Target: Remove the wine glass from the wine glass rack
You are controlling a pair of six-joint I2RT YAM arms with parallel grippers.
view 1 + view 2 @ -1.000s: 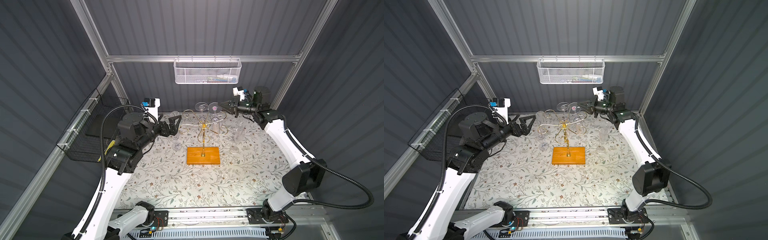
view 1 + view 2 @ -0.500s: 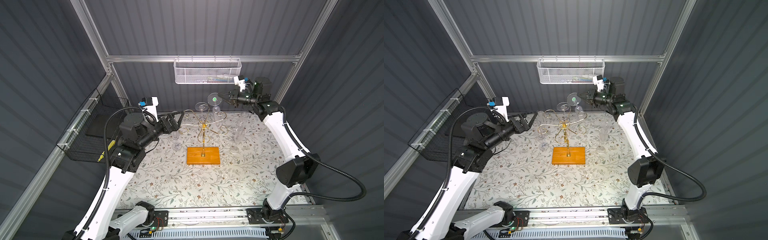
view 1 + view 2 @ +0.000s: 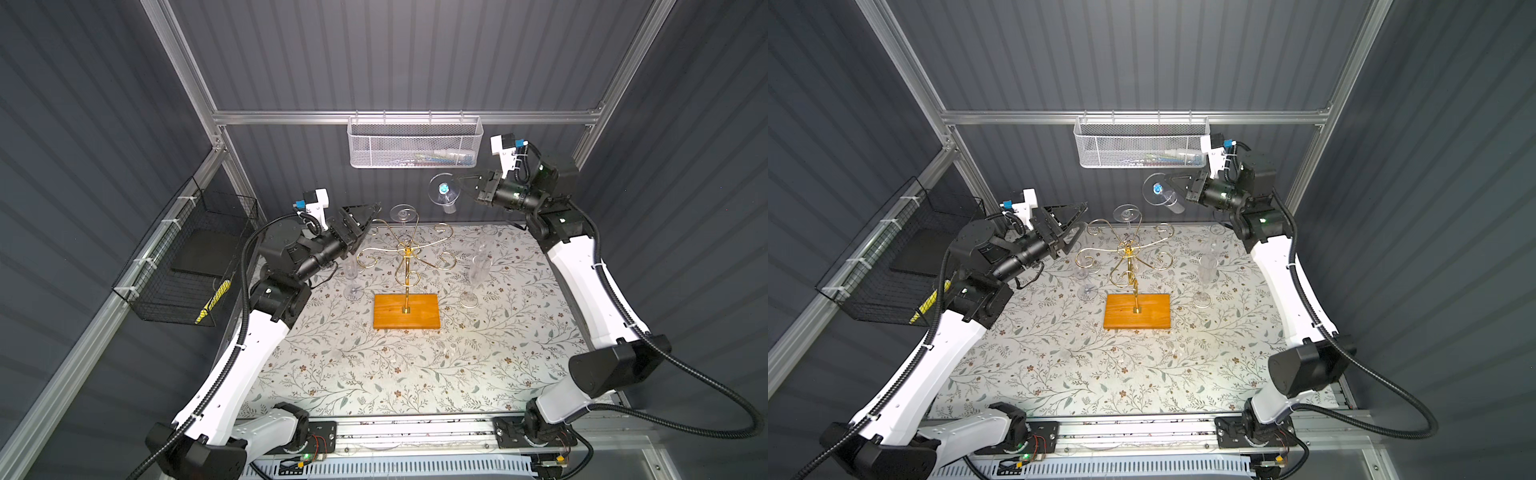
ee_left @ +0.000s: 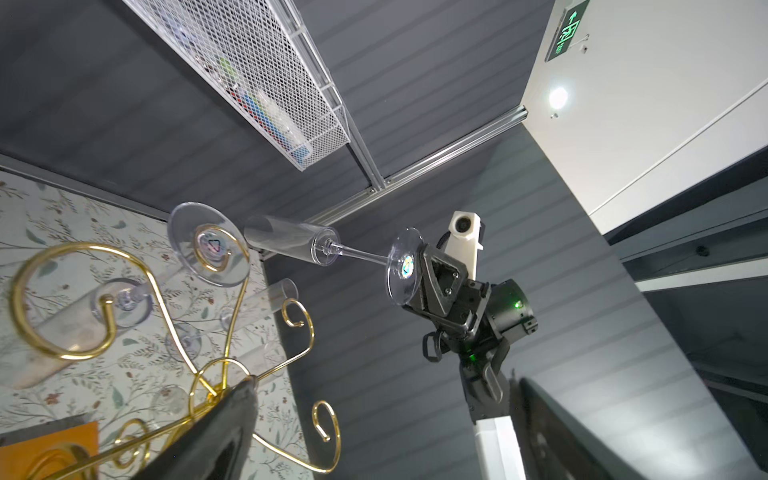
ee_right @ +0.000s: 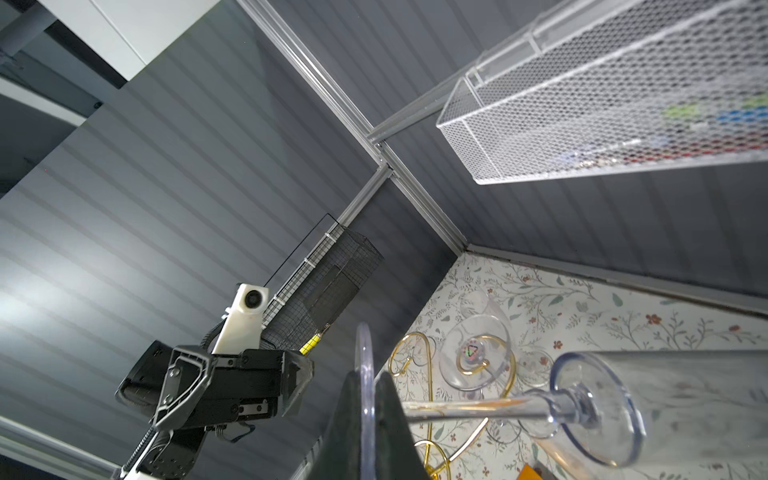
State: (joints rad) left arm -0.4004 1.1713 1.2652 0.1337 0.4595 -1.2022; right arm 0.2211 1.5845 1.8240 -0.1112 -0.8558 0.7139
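The wine glass (image 3: pixel 444 190) is clear and hangs tilted in the air, apart from the wine glass rack (image 3: pixel 407 266). My right gripper (image 3: pixel 460 183) is shut on its round foot (image 5: pixel 365 390); stem and bowl (image 5: pixel 665 407) stick out sideways. In both top views it sits just under the white basket (image 3: pixel 1158 191). The rack has a gold pole, curled arms and an orange wooden base (image 3: pixel 406 311). A second glass (image 3: pixel 403 214) hangs upside down on a back arm. My left gripper (image 3: pixel 368 216) is open and empty at the rack's left arms (image 4: pixel 224 361).
The white mesh basket (image 3: pixel 413 143) hangs on the back rail right above the held glass. Two clear glasses stand on the floral cloth, one left (image 3: pixel 352 274) and one right (image 3: pixel 478 270) of the rack. A black wire basket (image 3: pixel 187 266) hangs on the left wall.
My right gripper has carried the glass up and back, off the rack's arm, to just below the white basket. The open left gripper has risen closer to the rack's left arms.
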